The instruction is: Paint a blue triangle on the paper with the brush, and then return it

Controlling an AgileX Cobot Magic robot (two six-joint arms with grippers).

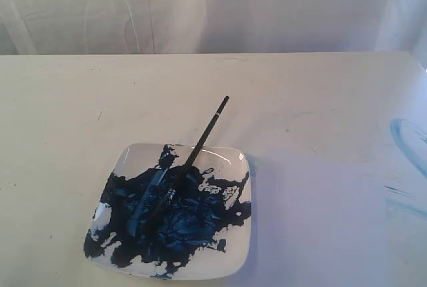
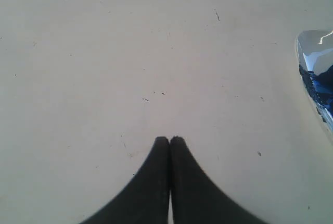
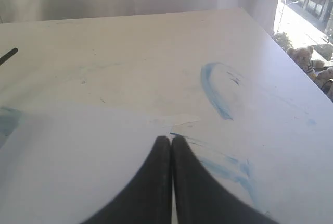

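The brush (image 1: 200, 143) lies across the white square dish (image 1: 237, 260), its bristle end in the dark blue paint and its black handle pointing out over the dish's far rim. The paper (image 1: 320, 227), bluish-white, lies flat just right of the dish. No blue triangle shows in any view. Neither gripper appears in the exterior view. My left gripper (image 2: 169, 139) is shut and empty over bare cream table, with the dish's rim (image 2: 312, 44) off to one side. My right gripper (image 3: 171, 138) is shut and empty above a corner of the paper (image 3: 78, 151). The brush's handle end (image 3: 8, 56) shows at that view's edge.
Faint light-blue curved smears (image 1: 407, 140) mark the table right of the paper, seen too in the right wrist view (image 3: 213, 91). A pale curtain (image 1: 213, 7) hangs behind the table's far edge. The table's right edge (image 3: 291, 57) lies near the smears.
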